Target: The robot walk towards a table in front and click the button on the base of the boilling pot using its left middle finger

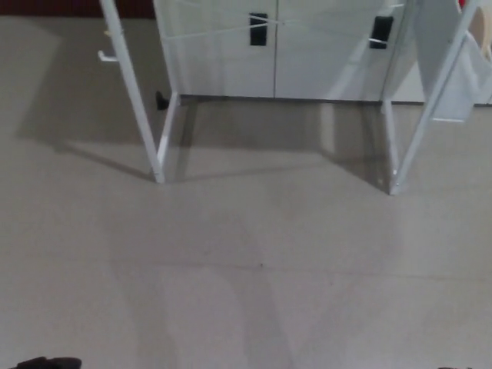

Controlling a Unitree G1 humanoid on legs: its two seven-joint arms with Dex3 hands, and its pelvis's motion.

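Observation:
No boiling pot, base or button shows in the head view. Only the lower part of a white table frame is visible ahead, with its left leg (135, 104) and right leg (392, 146) standing on the grey floor. A small black part of my left hand (44, 363) sits at the bottom left edge. At the bottom right edge there is a dark sliver of my right hand (452, 367). Both are far from the table frame.
Behind the frame stands a white cabinet (323, 61) with two black handles (258, 29). A slanted white panel (450, 77) leans at the right. A small black foot (161, 100) and a white hook (106, 55) sit by the left leg.

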